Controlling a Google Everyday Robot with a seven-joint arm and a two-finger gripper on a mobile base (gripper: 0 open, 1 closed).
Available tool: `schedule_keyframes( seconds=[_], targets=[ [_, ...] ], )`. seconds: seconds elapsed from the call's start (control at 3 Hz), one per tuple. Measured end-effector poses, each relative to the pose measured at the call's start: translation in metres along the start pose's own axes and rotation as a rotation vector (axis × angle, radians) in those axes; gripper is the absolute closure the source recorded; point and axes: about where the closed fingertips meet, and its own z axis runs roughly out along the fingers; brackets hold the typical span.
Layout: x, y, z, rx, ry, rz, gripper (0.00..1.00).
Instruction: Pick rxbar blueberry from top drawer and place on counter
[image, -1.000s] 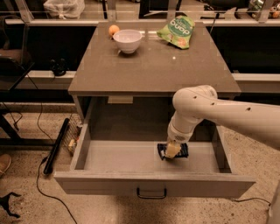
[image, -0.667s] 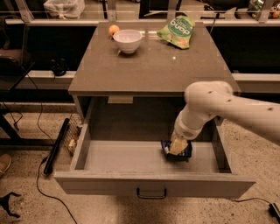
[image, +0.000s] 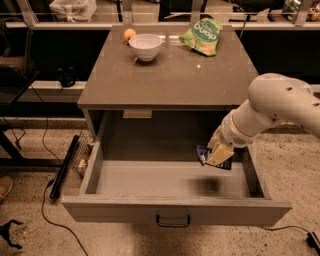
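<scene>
The top drawer (image: 175, 212) stands pulled open below the counter (image: 165, 75), its grey floor bare with a shadow at the right. My gripper (image: 216, 156) hangs over the drawer's right part, lifted above the floor. It is shut on the rxbar blueberry (image: 204, 153), a dark blue wrapper that sticks out on both sides of the fingers. My white arm comes in from the right.
On the counter stand a white bowl (image: 145, 46), an orange fruit (image: 129, 34) and a green chip bag (image: 202, 34) at the back. A dark bar (image: 65, 167) leans on the floor at the drawer's left.
The gripper has risen from the drawer floor with the bar in it, and the arm has swung up and to the right.
</scene>
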Motion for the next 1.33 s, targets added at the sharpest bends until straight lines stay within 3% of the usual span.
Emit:
schedule_keyframes(
  seconds=[0.33,0.67,1.0,1.33],
  targets=[
    [-0.003,-0.005,-0.015,0.037,0.01,-0.011,1.0],
    [-0.026,-0.022,-0.101,0.223,0.021,-0.081,1.0],
    [-0.047,-0.034,-0.164,0.345,0.028,-0.122,1.0],
    [-0.05,-0.034,-0.17,0.356,0.027,-0.126,1.0]
  ],
)
